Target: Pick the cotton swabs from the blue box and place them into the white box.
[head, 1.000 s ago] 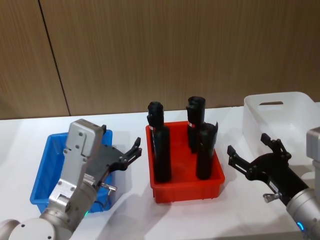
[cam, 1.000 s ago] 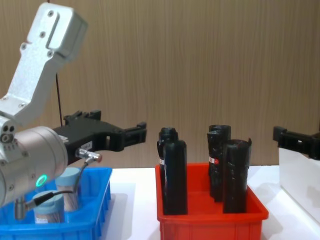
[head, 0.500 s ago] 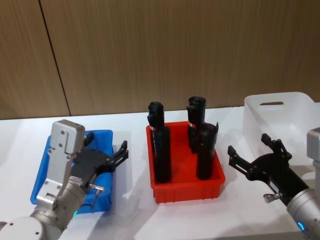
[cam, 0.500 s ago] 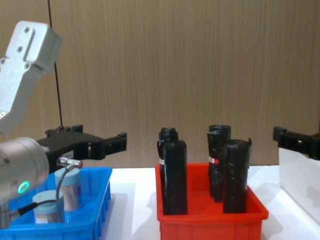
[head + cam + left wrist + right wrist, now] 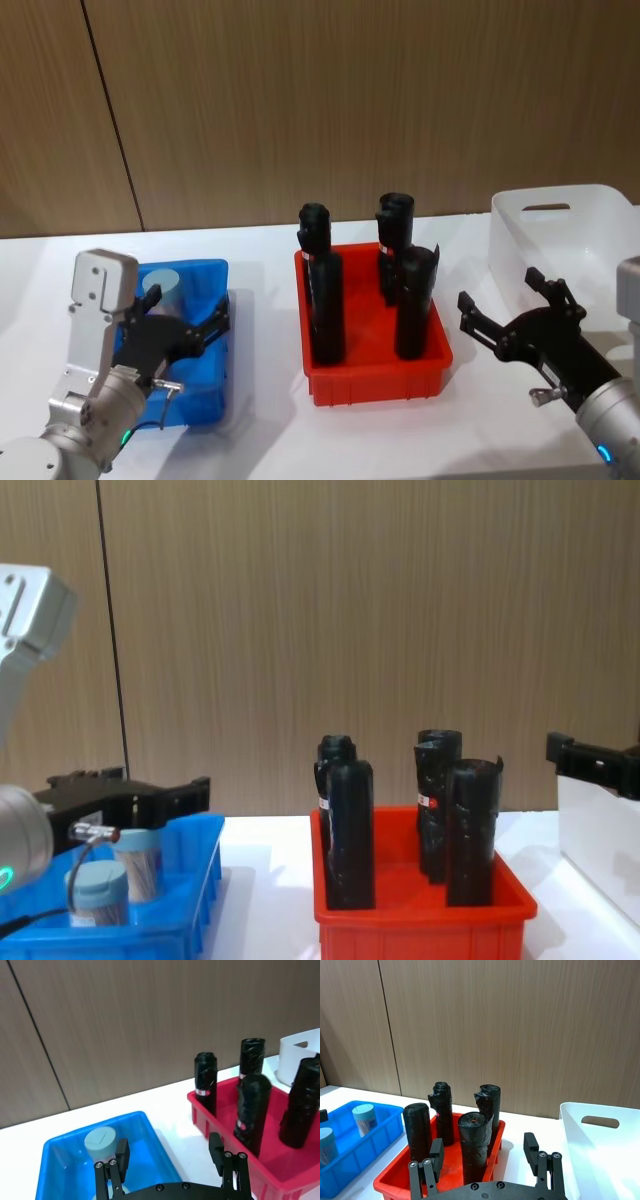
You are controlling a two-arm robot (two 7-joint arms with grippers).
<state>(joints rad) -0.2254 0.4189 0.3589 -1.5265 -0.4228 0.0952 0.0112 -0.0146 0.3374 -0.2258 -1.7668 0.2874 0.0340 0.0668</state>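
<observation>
Two tubs of cotton swabs point(image 5: 99, 898) stand upright in the blue box point(image 5: 200, 880) at the left end of the bench point(image 5: 258, 260), lids on, one nearer the robot and one farther back. The white box point(image 5: 560, 235) sits at the far right end, well apart, and looks empty from the right wrist view. The red bin point(image 5: 375, 382) of tall black rolls point(image 5: 322, 300) stands between the two boxes. So the job appears to be at its first pick.

The left gripper point(image 5: 168, 1154) hangs over the blue box, its fingers spread wide and holding nothing. In its wrist view one grey-blue lid sits just beside a finger rather than between the pair, so that tub is not lined up. I'd call this the approach to a grasp: above the box, around nothing.

The next move seems to call for a sideways shift to bring a tub between the fingers. Then comes a descent low enough to catch the clear wall below the lid, and a gentle close. The tub is round and likely light, so an off-centre squeeze could tip it or push it into its neighbour. After that comes a carry across, high enough to clear the black rolls.

The right gripper point(image 5: 497, 290) hovers just right of the red bin, in front of the white box, fingers likewise spread and empty.
</observation>
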